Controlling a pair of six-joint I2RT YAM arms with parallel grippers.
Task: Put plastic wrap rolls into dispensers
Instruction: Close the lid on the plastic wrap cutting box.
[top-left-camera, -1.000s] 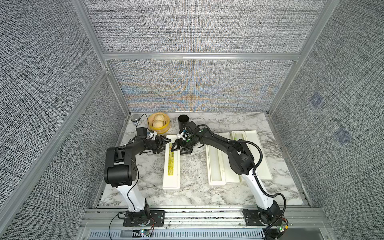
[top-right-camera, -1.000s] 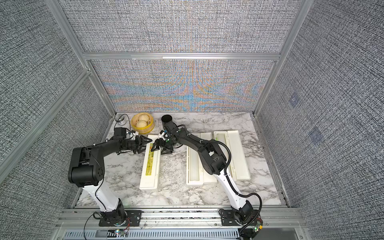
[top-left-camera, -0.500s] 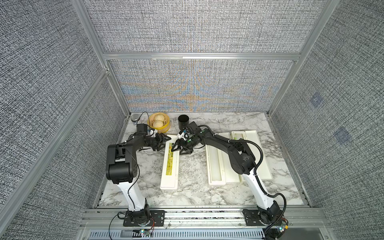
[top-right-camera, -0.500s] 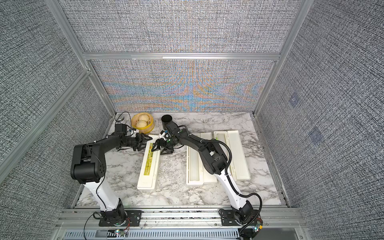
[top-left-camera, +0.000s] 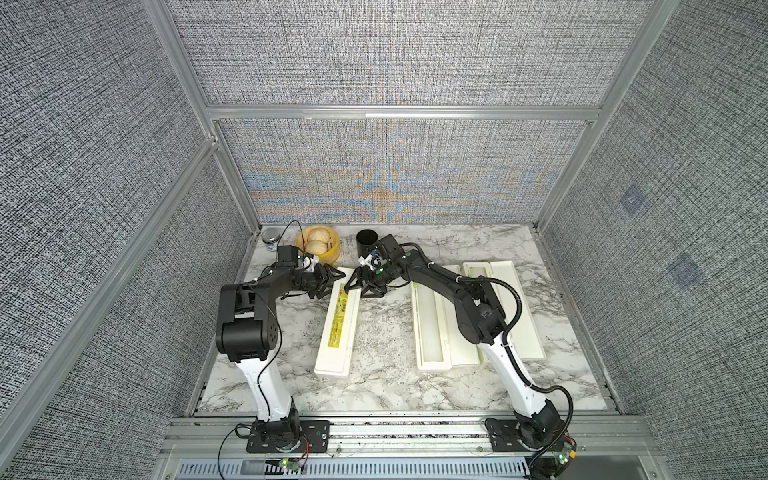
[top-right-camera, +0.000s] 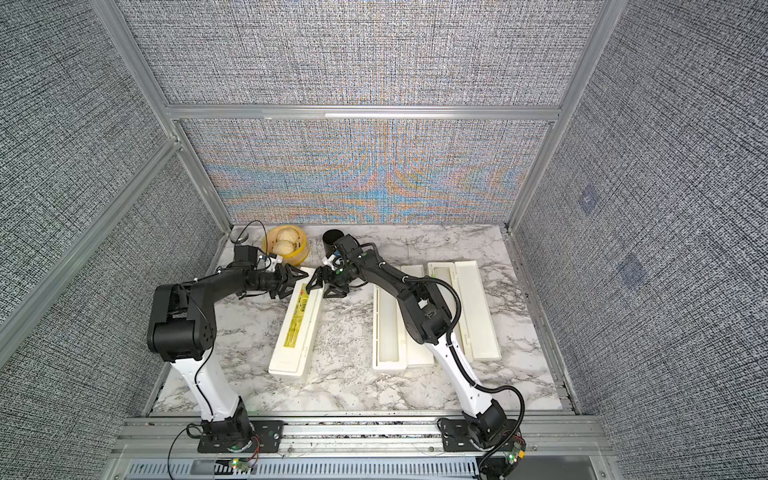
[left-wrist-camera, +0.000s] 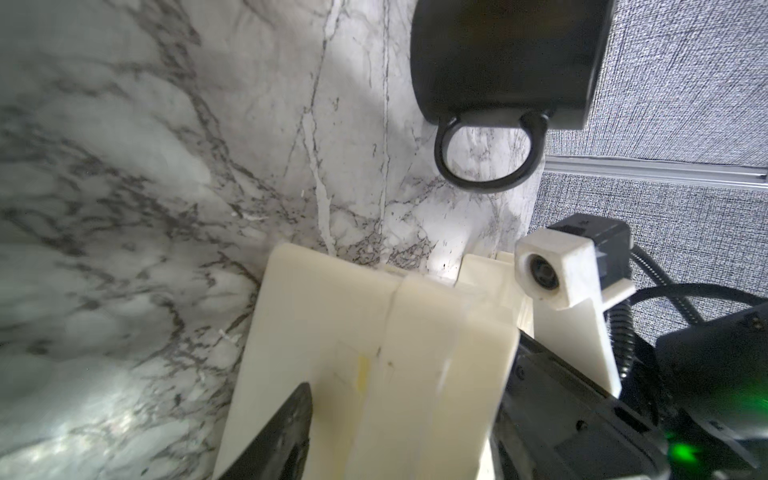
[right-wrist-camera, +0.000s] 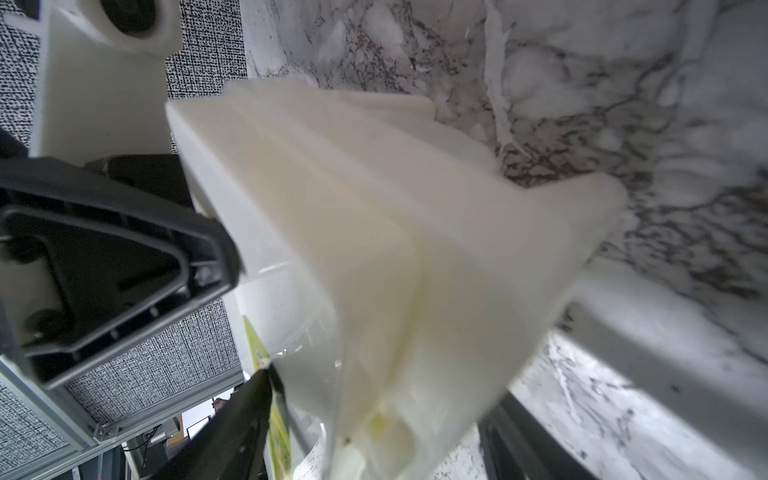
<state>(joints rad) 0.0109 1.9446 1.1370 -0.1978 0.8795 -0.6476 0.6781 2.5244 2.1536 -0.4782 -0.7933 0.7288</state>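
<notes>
The closed dispenser (top-left-camera: 337, 332) lies on the marble tabletop (top-left-camera: 382, 324) left of centre, yellow label strip up, its far end leaning slightly to the right. Both top views show its whole length (top-right-camera: 296, 328); the wrist views show only that far end, close up.

In the blurred right wrist view the closed dispenser (right-wrist-camera: 395, 249) sits between the right hand's two black fingers (right-wrist-camera: 245, 424), one at the label side and one at the opposite wall. This hand grasps the box across its width.

In the left wrist view the closed dispenser (left-wrist-camera: 374, 353) sits between the left hand's two fingers. That hand is part open, not clenched.

In a top view the left hand (top-left-camera: 334, 283) and right hand (top-left-camera: 360, 286) face each other at the far end, tips nearly meeting.

Further right lie the middle open dispenser (top-left-camera: 432, 328) and the outer open dispenser (top-left-camera: 503, 307), lids folded flat.

At the back stand a black cup (top-left-camera: 366, 241), a yellow basket (top-left-camera: 318, 247) and a small jar (top-left-camera: 271, 237). Only the left wrist view shows the black cup's (left-wrist-camera: 498, 62) handle.
</notes>
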